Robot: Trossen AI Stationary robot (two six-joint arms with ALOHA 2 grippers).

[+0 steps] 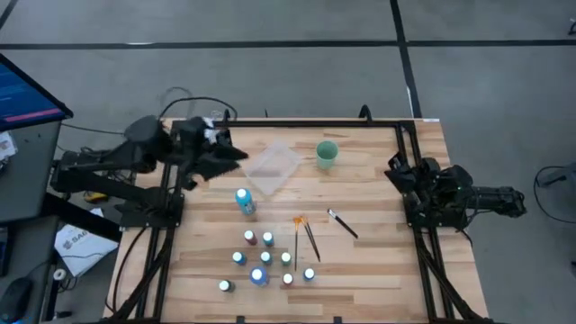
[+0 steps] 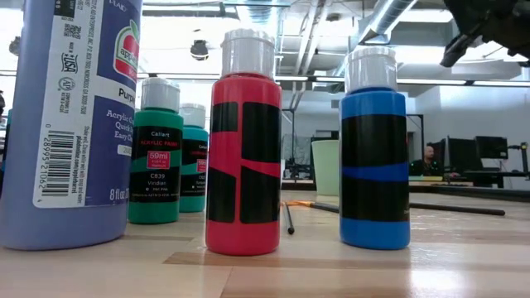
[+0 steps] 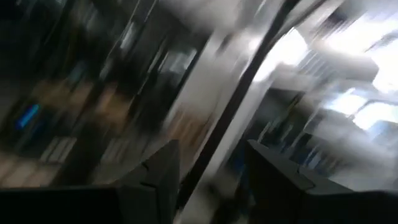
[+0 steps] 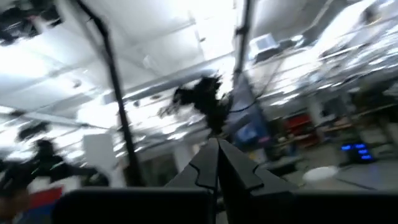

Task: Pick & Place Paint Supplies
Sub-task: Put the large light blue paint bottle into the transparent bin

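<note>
While I am watching from above, my left end effector (image 1: 236,155) is hovering beside the clear tray (image 1: 273,166) with fingers (image 3: 163,174) parted and empty; paint bottles (image 1: 266,259) and brushes (image 1: 304,237) are sitting mid-worktop (image 1: 378,261); my right end effector (image 1: 393,167) is moving pinched together above the right side.

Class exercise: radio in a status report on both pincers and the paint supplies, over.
Left pincer open, empty, beside clear tray. Right pincer shut, moving above table's right side. Paint bottles and brushes on table. Nothing blocking.
</note>
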